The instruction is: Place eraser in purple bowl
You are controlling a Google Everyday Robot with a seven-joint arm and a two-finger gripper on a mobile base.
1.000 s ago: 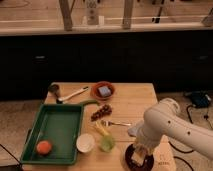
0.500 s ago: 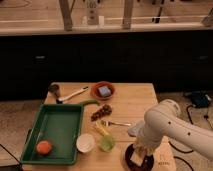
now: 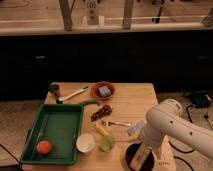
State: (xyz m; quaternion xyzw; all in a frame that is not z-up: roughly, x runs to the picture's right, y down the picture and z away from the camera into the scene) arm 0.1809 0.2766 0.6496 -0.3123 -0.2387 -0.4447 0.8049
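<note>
The jaws sit at the low end of the white arm [image 3: 167, 125], down over the near right corner of the desk [image 3: 135, 97], right above the purple bowl [image 3: 130, 152]. The arm's wrist covers them, so I cannot tell whether they are clenched on anything or released.

Directly under the jaws, the eraser [image 3: 141, 158] shows as a tan block lying at a slant inside the rim of the bowl. Whether it rests on the bowl's floor or hangs just above it cannot be made out. By my judgement the task is at the letting-go step or just past it.

What could go wrong:
- If the eraser is held and let go at that slant, one end could catch the rim and it could tip out onto the desk.
- The bowl stands close to the desk's front edge. A wrist that lifts away sideways rather than straight up could nudge the bowl toward that edge, or off it.
- If the block sticks to a pad, a quick lift could carry it out again.
- To the left of the jaws stand a green cup [image 3: 106, 144] and a white cup [image 3: 85, 142], and just behind them lies a fork [image 3: 117, 123]. A wide swing on the way back could knock these.

A straight, slow rise looks the safest exit.
</note>
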